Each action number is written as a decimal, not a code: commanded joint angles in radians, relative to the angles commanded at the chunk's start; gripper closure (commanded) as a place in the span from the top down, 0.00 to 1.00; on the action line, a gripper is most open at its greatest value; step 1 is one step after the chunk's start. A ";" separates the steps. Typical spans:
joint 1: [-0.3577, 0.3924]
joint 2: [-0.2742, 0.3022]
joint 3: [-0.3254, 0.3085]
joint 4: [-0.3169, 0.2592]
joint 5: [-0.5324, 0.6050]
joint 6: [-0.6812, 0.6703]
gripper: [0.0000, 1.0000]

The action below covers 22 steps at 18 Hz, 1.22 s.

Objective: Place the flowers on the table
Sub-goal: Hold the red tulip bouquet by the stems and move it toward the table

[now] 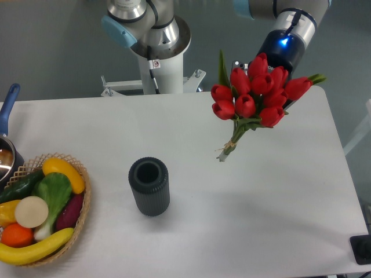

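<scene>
Overhead, the end effector [272, 72] is hidden behind the flowers [253, 91]; its grip cannot be told, stems trailing below-left toward the desk [272, 191].

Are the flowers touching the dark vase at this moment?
Apart. The camera view shows bare white table between the flowers and the vase; the bouquet's stem ends point toward the table well to the vase's right.

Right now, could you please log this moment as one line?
phase: carrying | gripper: hidden behind flowers | flowers: held above table, stems down | vase: upright, apart
</scene>
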State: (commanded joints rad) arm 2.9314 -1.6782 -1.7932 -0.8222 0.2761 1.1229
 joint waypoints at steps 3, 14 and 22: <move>-0.006 0.002 -0.009 0.000 0.002 0.018 0.48; -0.009 0.060 -0.006 0.000 0.238 0.020 0.48; -0.093 0.103 0.012 -0.008 0.599 0.023 0.47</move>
State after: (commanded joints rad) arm 2.8381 -1.5754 -1.7809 -0.8299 0.8751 1.1459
